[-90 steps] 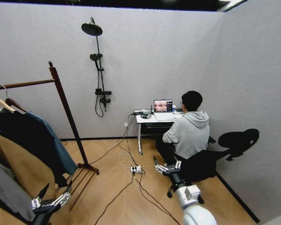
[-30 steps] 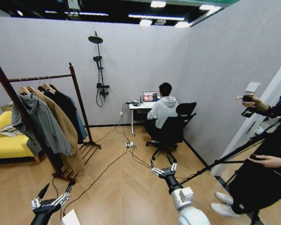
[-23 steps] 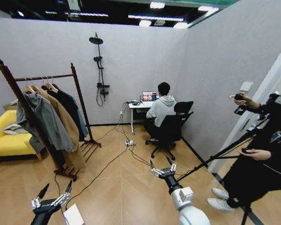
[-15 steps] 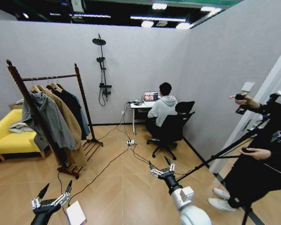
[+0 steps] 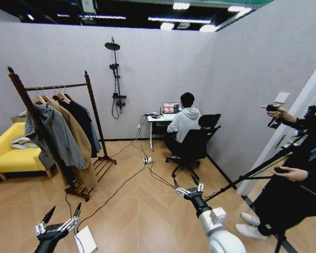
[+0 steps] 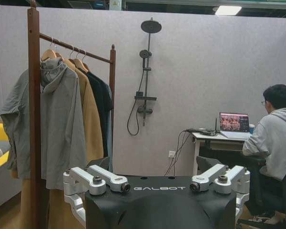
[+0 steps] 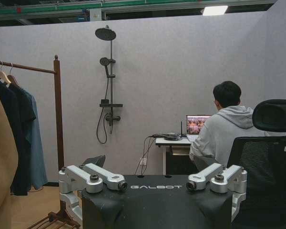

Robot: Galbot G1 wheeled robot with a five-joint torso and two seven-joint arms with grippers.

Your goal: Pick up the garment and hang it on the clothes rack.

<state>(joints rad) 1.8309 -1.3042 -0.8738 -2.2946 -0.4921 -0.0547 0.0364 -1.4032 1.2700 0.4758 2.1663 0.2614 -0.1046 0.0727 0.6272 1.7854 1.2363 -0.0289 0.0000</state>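
Note:
The clothes rack [image 5: 89, 100], dark red-brown wood with two posts and a top rail, stands at the left of the room. Several garments hang from it on hangers. The teal-blue garment [image 5: 95, 139] hangs at the far end behind a black jacket [image 5: 76, 121]; its sleeve and hem [image 7: 36, 143] show in the right wrist view. A grey hooded coat [image 5: 55, 134] hangs at the near end. My left gripper [image 5: 62, 215] is low at the left, open and holding nothing. My right gripper [image 5: 189, 188] is out over the floor, also open and holding nothing. Both are well away from the rack.
A yellow sofa [image 5: 4, 155] sits behind the rack. Cables [image 5: 131, 176] and a power strip [image 5: 146, 159] lie across the wooden floor. A person sits in an office chair [image 5: 195, 145] at a small desk [image 5: 157, 119]. A tripod [image 5: 253, 176] and a standing person are at the right.
The camera has drawn back and turned, so the rack, close at my left three seconds ago, now stands farther off. My right gripper has shifted slightly to the right.

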